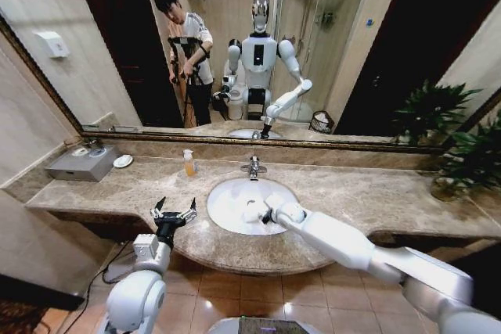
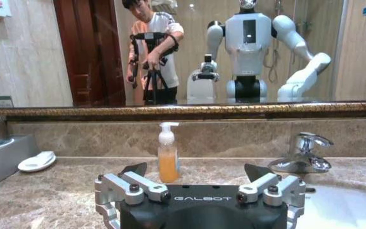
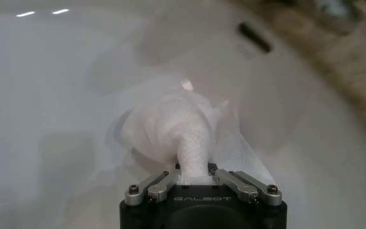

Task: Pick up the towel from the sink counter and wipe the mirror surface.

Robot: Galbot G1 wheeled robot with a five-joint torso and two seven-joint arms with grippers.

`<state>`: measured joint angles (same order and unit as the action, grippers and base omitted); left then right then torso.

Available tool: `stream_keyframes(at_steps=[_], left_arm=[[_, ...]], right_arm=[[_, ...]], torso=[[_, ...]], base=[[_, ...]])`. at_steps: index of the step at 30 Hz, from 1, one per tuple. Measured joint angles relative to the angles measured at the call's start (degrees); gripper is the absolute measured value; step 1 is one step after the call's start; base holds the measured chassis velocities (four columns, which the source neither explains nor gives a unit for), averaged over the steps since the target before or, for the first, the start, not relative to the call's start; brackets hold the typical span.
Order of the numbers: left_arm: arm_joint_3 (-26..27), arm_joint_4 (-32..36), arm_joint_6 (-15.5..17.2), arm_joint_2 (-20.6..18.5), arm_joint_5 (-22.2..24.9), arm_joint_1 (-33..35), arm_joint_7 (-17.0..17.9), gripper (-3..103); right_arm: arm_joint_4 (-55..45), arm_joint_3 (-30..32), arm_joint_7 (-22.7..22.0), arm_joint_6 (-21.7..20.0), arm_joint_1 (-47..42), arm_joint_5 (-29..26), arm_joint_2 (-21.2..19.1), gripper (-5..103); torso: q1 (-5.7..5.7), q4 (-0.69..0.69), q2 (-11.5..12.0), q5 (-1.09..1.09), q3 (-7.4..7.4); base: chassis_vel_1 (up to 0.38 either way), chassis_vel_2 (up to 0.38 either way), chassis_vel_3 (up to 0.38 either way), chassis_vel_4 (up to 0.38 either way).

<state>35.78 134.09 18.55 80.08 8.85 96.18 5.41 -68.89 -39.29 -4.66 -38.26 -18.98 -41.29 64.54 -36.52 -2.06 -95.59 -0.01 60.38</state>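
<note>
The white towel (image 1: 252, 210) lies bunched inside the oval basin (image 1: 225, 197) of the marble sink counter (image 1: 352, 193). My right gripper (image 1: 266, 214) reaches into the basin and is shut on the towel (image 3: 170, 129), with a fold pinched between the jaws of the right gripper (image 3: 194, 172). My left gripper (image 1: 174, 210) hovers open over the counter's front edge, left of the basin, holding nothing. The left gripper (image 2: 196, 171) faces the mirror (image 2: 75, 47). The wide mirror (image 1: 344, 29) spans the wall behind the counter.
A chrome faucet (image 1: 253, 167) stands behind the basin, and a soap bottle (image 1: 189, 163) is to its left. A small white dish (image 1: 123, 161) and a grey box (image 1: 82, 163) sit at the counter's left end. A potted plant (image 1: 470, 162) is at the right end.
</note>
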Motion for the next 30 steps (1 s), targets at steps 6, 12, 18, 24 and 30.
stream_keyframes(at_steps=[6,12,18,24,30], left_arm=[[0.00,0.00,0.00,0.00,0.00,0.00,0.00,100],[-0.01,0.00,0.00,0.00,0.00,0.00,0.00,100],[0.00,0.00,0.00,0.00,0.00,0.00,0.00,100],[0.00,0.00,0.00,0.00,0.00,0.00,0.00,100],[0.00,0.00,0.00,0.00,0.00,0.00,0.00,100]], right_arm=[[7.83,2.59,0.83,3.21,0.56,3.72,4.09,10],[3.23,1.47,0.94,1.23,-2.07,3.64,3.08,10],[-8.69,-1.72,-1.52,-2.25,-4.41,-2.07,-1.25,10],[-7.74,-1.45,-2.35,-2.40,-2.92,-2.99,0.35,10],[0.88,-0.06,-1.50,1.01,-0.14,0.64,4.46,10]], torso=[[0.00,-0.01,0.00,0.00,0.00],[0.00,0.00,0.00,0.01,0.00],[0.01,0.02,-0.01,-0.01,-0.01],[0.01,0.00,-0.01,0.00,0.00],[0.00,-0.01,0.00,0.00,0.00]], base=[[0.000,0.000,0.000,0.000],[0.000,0.000,0.000,0.000],[0.000,0.000,0.000,0.000],[0.000,0.000,0.000,0.000],[0.000,0.000,0.000,0.000]])
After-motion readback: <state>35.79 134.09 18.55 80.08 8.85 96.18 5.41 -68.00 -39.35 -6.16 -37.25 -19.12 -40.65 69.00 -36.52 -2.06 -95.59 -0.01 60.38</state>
